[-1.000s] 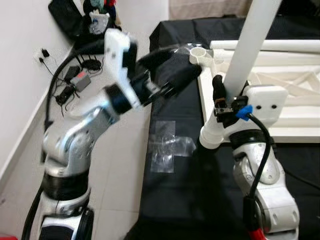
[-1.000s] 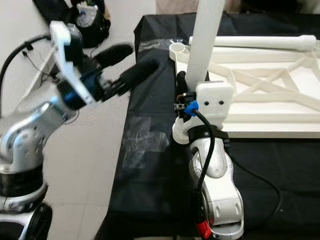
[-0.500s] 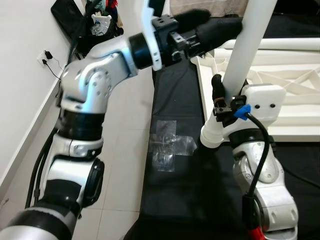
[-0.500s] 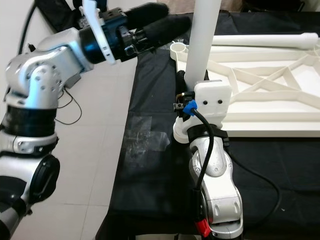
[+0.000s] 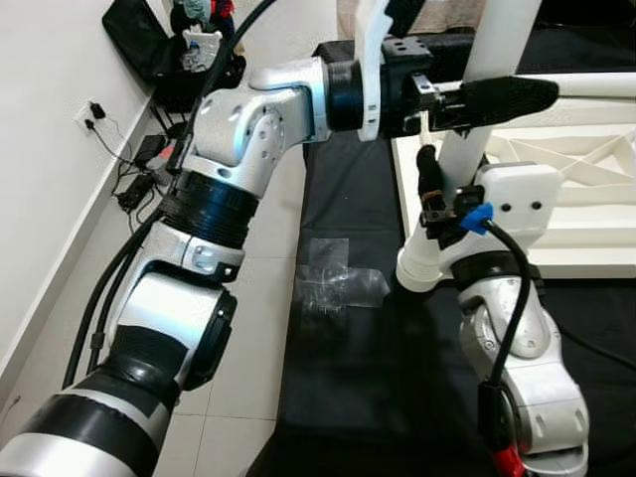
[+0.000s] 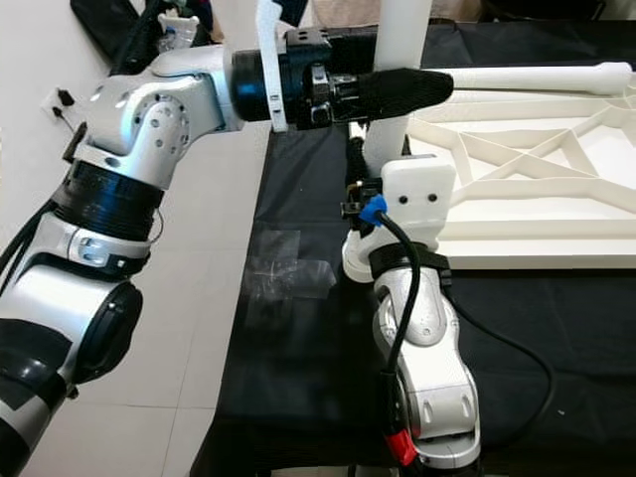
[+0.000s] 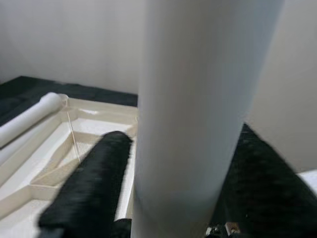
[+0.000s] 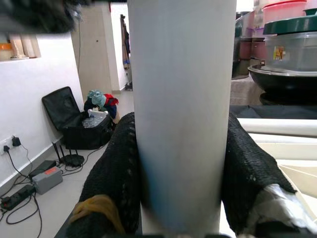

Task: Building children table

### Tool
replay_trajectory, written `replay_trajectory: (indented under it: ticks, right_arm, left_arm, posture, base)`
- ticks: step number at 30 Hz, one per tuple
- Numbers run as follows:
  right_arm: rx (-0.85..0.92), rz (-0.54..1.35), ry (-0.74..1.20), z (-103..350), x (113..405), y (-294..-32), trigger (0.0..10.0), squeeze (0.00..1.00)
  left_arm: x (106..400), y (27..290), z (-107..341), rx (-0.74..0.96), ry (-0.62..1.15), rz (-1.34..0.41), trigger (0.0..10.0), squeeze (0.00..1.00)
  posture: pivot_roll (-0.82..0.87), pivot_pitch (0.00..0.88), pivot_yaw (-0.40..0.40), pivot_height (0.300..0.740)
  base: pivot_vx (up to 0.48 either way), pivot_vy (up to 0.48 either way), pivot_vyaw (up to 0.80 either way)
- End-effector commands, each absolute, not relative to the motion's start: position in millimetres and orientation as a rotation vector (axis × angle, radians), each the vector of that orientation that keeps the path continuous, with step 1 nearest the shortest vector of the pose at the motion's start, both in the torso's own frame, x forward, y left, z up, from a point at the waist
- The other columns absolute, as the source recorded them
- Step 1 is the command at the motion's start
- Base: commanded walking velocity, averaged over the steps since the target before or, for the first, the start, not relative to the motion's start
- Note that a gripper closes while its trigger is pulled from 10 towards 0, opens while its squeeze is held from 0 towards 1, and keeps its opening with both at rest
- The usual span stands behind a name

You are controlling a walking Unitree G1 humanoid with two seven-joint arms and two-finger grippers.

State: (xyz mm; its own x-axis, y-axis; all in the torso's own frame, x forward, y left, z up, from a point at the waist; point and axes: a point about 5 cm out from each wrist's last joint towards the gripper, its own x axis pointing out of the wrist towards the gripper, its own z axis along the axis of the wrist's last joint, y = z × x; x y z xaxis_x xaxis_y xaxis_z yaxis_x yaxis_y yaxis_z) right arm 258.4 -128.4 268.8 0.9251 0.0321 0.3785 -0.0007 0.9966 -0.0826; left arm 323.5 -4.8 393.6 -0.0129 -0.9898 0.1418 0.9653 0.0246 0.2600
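A white tube table leg point(image 5: 475, 109) stands tilted but nearly upright at the near left corner of the white table top frame point(image 5: 596, 260), which lies on a black cloth. My right gripper point(image 5: 447, 169) is shut on the leg low down, and its black fingers point(image 8: 114, 168) press both sides of the leg point(image 8: 181, 99). My left gripper point(image 5: 502, 94) reaches across from the left, higher up the same leg. It is open, with one finger point(image 7: 89, 188) on each side of the leg point(image 7: 198, 109). A second white leg point(image 6: 537, 75) lies along the frame's far edge.
A clear plastic wrapper point(image 5: 333, 288) lies on the black cloth point(image 5: 348, 397) near the table's left edge. On the tiled floor to the left are a black bag point(image 5: 149, 40) and cables with a power strip point(image 5: 139, 184) by the white wall.
My left arm has swung right from over the floor to the leg, and its fingers now straddle it. The right gripper and the leg have stayed in place.
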Motion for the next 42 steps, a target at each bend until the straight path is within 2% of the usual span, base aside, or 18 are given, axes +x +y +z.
replay_trajectory:
  ticks: [1,9,10,11,12,13,16,17,18,20,23,26,27,28,29,30,41,42]
  right_arm:
    - [-0.083,0.007,-0.188,236,269,-130,10.0,0.00]
    - [-0.094,0.047,-0.206,240,269,-126,10.0,0.00]
    - [-0.093,0.054,-0.213,241,269,-126,10.0,0.14]
    - [-0.092,0.058,-0.217,242,269,-126,10.0,0.67]
    - [-0.092,0.058,-0.217,242,269,-126,10.0,0.67]
    - [-0.080,0.082,-0.229,244,269,-125,10.0,1.00]
    - [-0.075,0.219,-0.288,253,271,-121,10.0,1.00]
    - [-0.085,0.336,-0.307,258,272,-121,10.0,1.00]
    - [-0.085,0.336,-0.307,258,272,-121,10.0,1.00]
    - [-0.139,0.435,-0.327,266,276,-135,10.0,1.00]
    - [-0.200,0.471,-0.330,271,280,-147,10.0,1.00]
    - [-0.316,0.659,-0.267,280,283,-176,10.0,1.00]
    - [-0.316,0.659,-0.267,280,283,-176,10.0,1.00]
    - [-0.421,0.752,-0.206,284,283,-190,10.0,1.00]
    - [-0.483,0.807,-0.158,287,282,-199,10.0,0.55]
    - [-0.516,0.859,-0.132,291,281,-205,10.0,0.00]
    - [-0.412,1.024,-0.177,314,292,-214,10.0,0.00]
    - [-0.390,1.051,-0.186,316,294,-214,3.4,0.00]
  left_arm:
    - [323,-8,396,0.138,-0.332,-1.568,0.0,0.00]
    - [330,-6,396,0.210,-0.355,-1.539,0.0,0.00]
    - [330,-6,397,0.215,-0.358,-1.538,0.0,0.00]
    - [331,-6,397,0.219,-0.361,-1.539,0.0,0.00]
    - [331,-6,397,0.219,-0.361,-1.539,0.0,0.00]
    - [331,-6,397,0.224,-0.363,-1.539,0.0,0.00]
    - [330,-5,396,0.230,-0.367,-1.543,0.0,0.00]
    - [330,-6,396,0.233,-0.369,-1.547,0.0,0.00]
    - [330,-6,396,0.233,-0.369,-1.547,0.0,0.00]
    - [329,-6,397,0.235,-0.372,-1.554,0.0,0.00]
    - [329,-7,397,0.238,-0.374,-1.560,0.0,0.00]
    - [328,-8,398,0.242,-0.380,-1.573,0.0,0.00]
    - [328,-8,398,0.242,-0.380,-1.573,0.0,0.00]
    - [328,-9,399,0.243,-0.383,-1.578,0.0,0.00]
    - [327,-9,399,0.244,-0.386,-1.582,0.0,0.00]
    - [327,-10,399,0.245,-0.388,-1.585,0.0,0.00]
    - [326,-11,400,0.246,-0.399,-1.593,0.0,0.00]
    - [326,-11,400,0.246,-0.400,-1.593,0.0,0.00]
  posture:
    - [0.00,0.256,0.109,0.740]
    - [0.00,0.255,0.106,0.740]
    - [0.00,0.255,0.105,0.740]
    - [0.00,0.255,0.105,0.740]
    - [0.00,0.255,0.105,0.740]
    - [0.00,0.256,0.107,0.740]
    - [0.00,0.258,0.106,0.740]
    - [0.00,0.258,0.106,0.740]
    - [0.00,0.258,0.106,0.740]
    - [0.00,0.259,0.106,0.740]
    - [0.00,0.259,0.107,0.740]
    - [0.01,0.260,0.107,0.740]
    - [0.01,0.260,0.107,0.740]
    - [0.01,0.258,0.108,0.740]
    - [0.01,0.258,0.108,0.740]
    - [0.01,0.257,0.105,0.740]
    - [0.03,0.252,0.103,0.740]
    - [0.03,0.251,0.102,0.740]
  base:
    - [0.000,0.000,0.00]
    - [0.000,0.000,0.00]
    - [0.000,0.000,0.00]
    - [0.000,0.000,0.00]
    - [0.000,0.000,0.00]
    - [0.000,0.000,0.00]
    - [0.000,0.000,0.00]
    - [0.000,0.000,0.00]
    - [0.000,0.000,0.00]
    - [0.000,0.000,0.00]
    - [0.000,0.000,0.00]
    - [0.000,0.000,0.00]
    - [0.000,0.000,0.00]
    - [0.000,0.000,0.00]
    - [0.000,0.000,0.00]
    - [0.000,0.000,0.00]
    - [0.000,0.000,0.00]
    - [0.000,0.000,0.00]
